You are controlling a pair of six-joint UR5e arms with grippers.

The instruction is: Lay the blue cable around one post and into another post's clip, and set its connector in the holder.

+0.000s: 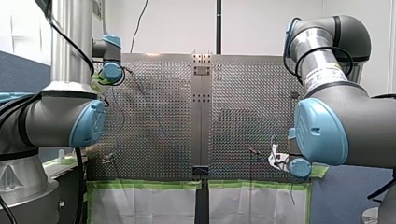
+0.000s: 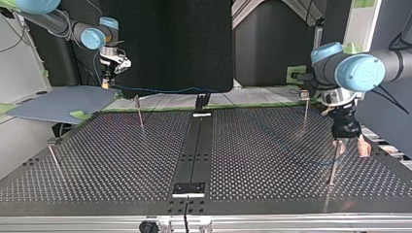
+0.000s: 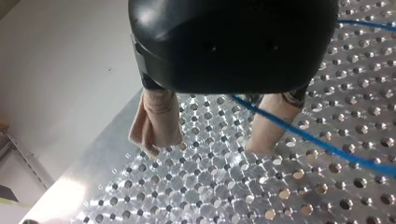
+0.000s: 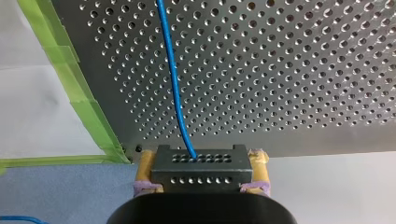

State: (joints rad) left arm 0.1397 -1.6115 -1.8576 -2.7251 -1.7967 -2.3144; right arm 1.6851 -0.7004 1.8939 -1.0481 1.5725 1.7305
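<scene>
Right gripper [image 4: 201, 161]: clamped on black connector [image 4: 201, 171] at table [image 4: 303, 70] edge.
Blue cable [image 4: 173, 79]: leads from connector over table.
Left gripper [image 3: 208, 144]: released, pads [image 3: 156, 126] apart; cable crosses one.

front and top views face each other across the table [image 2: 121, 160].

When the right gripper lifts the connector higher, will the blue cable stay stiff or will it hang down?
Likely flexible, not stiff: the thin blue cable leaves the connector in a gentle curve. Probably light, so my right gripper should lift it easily. It would likely trail loose past my left gripper, whose fingers stand apart.
</scene>
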